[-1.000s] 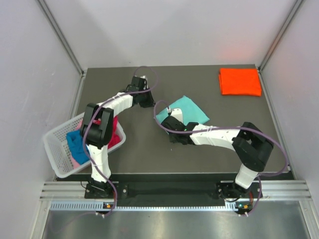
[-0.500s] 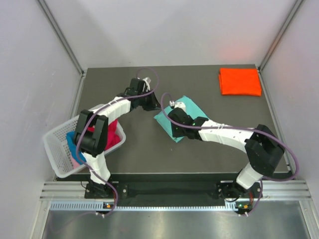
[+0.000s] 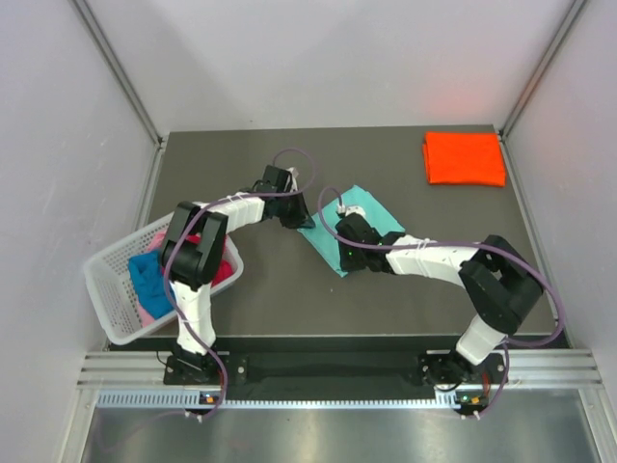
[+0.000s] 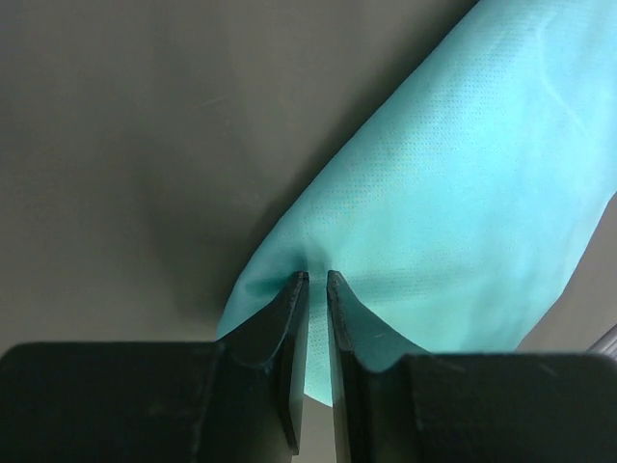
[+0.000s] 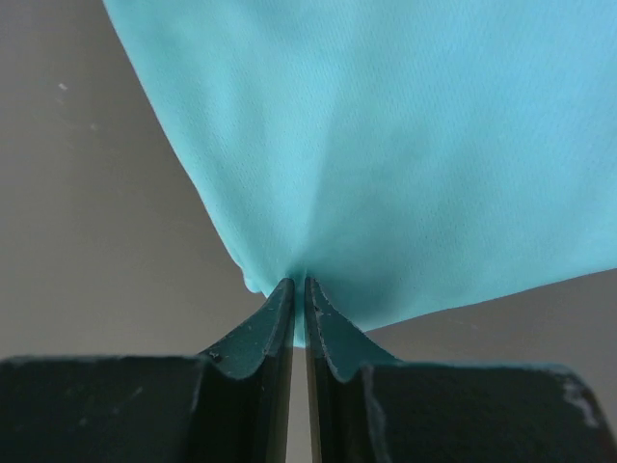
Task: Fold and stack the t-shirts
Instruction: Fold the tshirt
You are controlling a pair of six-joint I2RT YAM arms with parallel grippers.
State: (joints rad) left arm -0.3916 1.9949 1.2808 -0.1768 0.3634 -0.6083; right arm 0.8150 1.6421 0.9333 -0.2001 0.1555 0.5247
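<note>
The teal t-shirt (image 3: pixel 328 239) lies folded mid-table, partly under both arms. My left gripper (image 3: pixel 297 218) is slightly open at its left edge; in the left wrist view the cloth (image 4: pixel 453 193) is seen between the fingers (image 4: pixel 314 282). My right gripper (image 3: pixel 345 230) is shut just above the teal cloth's near corner; in the right wrist view the cloth (image 5: pixel 405 145) lies beneath the tips (image 5: pixel 297 285). An orange t-shirt (image 3: pixel 465 158) lies folded at the far right corner. Blue (image 3: pixel 149 273), magenta-red (image 3: pixel 222 258) and pink shirts sit in the basket.
A white lattice basket (image 3: pixel 108 289) stands at the table's left edge, overhanging it. Grey walls surround the dark table (image 3: pixel 280 289). Cables loop over both arms above the teal shirt.
The left gripper has moved closer to the right one, onto the teal shirt. The shirt lies as it did before.
</note>
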